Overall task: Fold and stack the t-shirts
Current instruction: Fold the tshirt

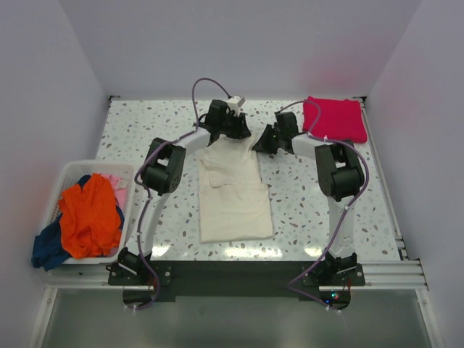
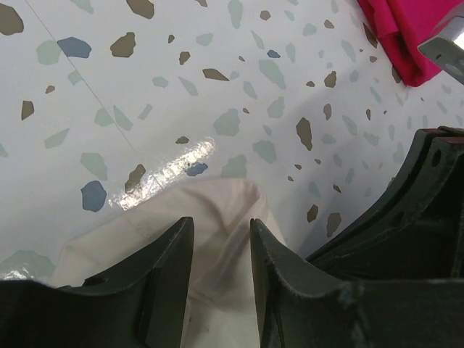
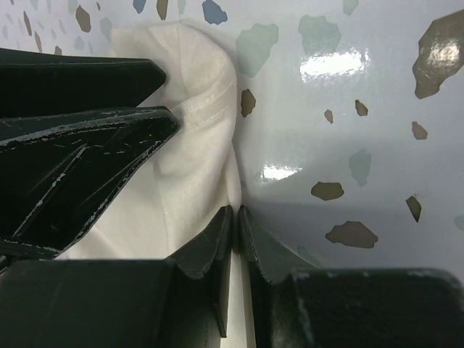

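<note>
A cream t-shirt (image 1: 235, 194) lies partly folded in the middle of the table, and both grippers are at its far edge. My left gripper (image 1: 232, 136) (image 2: 221, 233) is open, its fingers (image 2: 163, 283) straddling a raised ridge of cream cloth (image 2: 217, 217). My right gripper (image 1: 264, 142) (image 3: 236, 217) is shut on the far right edge of the cream t-shirt (image 3: 192, 145), with a strip of cloth pinched between its fingers. A folded magenta-red t-shirt (image 1: 335, 118) (image 2: 395, 36) lies at the back right corner. Orange (image 1: 88, 216), dark blue (image 1: 48, 248) and pink (image 1: 114, 181) t-shirts are heaped in the basket.
The white slatted basket (image 1: 71, 172) stands at the left edge of the table. In the left wrist view the right arm's black body (image 2: 424, 217) is close on the right. The left gripper's black fingers (image 3: 87, 145) crowd the left of the right wrist view.
</note>
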Tool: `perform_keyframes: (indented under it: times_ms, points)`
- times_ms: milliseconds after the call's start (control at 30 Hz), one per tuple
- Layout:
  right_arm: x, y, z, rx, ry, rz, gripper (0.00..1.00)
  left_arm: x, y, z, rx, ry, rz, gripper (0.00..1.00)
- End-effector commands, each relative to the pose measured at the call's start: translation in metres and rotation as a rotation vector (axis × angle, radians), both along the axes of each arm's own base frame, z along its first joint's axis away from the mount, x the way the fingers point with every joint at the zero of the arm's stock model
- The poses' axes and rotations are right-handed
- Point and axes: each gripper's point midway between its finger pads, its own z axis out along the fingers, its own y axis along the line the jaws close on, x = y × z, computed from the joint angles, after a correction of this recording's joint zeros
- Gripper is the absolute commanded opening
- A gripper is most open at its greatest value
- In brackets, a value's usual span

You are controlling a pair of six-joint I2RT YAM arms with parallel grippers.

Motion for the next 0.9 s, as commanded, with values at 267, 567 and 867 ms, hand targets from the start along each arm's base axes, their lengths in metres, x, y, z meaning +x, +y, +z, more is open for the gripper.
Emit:
perform_keyframes:
  times_ms: [267, 567, 867]
  points:
    - [-0.0202, -0.0151, -0.0562, -0.088, 0.133, -0.024, 0.13, -0.0003, -0.0048, 0.0153, -0.023, -0.043, -0.05, 0.41]
    - [-0.02, -0.0143, -0.0566, -0.09, 0.134, -0.021, 0.13, -0.0038, -0.004, 0.0109, -0.02, -0.032, -0.054, 0.36]
    - [-0.0216, -0.0162, -0.0582, -0.094, 0.139, -0.023, 0.13, -0.0049, -0.0047, 0.0124, -0.024, -0.035, -0.061, 0.24]
